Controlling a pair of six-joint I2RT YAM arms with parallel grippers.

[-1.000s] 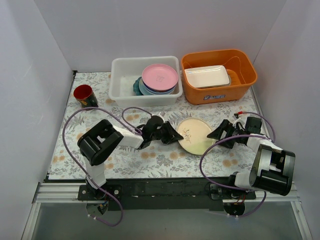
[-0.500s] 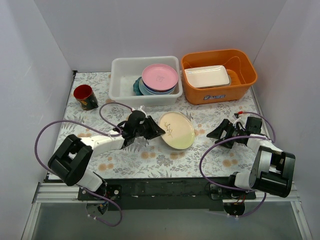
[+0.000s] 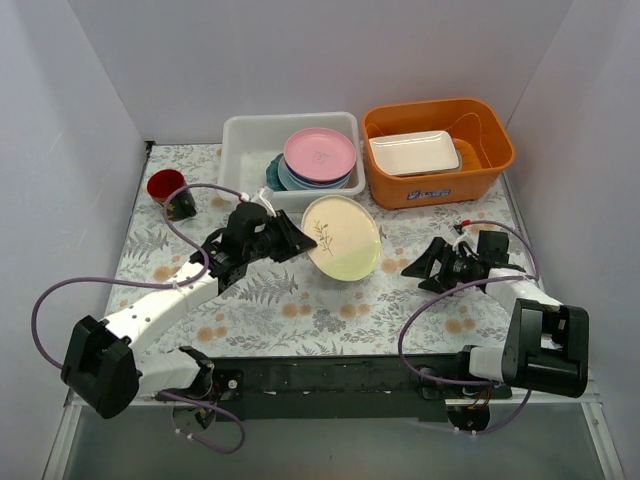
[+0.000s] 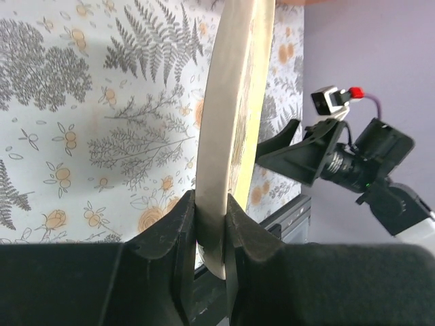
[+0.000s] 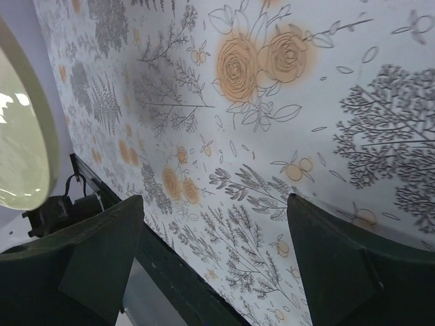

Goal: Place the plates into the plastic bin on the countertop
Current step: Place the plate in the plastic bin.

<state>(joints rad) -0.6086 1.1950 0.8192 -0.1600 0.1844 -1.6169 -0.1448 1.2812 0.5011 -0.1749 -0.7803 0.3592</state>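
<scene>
Cream plate (image 3: 341, 236) now nearer plate-stacked bin (image 3: 238, 165)

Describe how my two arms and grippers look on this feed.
The left arm and right arm match: white links, chunky black joint housings, a looping purple cable each. The left gripper and right gripper have black wedge-shaped fingers; the right wrist carries a small red tab.

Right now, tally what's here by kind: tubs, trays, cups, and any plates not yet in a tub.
Tubs: 2, the white bin and the orange tub
Trays: 1, the tray in the orange tub
Cups: 1, the cup
Plates outside a tub: 1, the plate gripped by the left hand
Total: 5
</scene>
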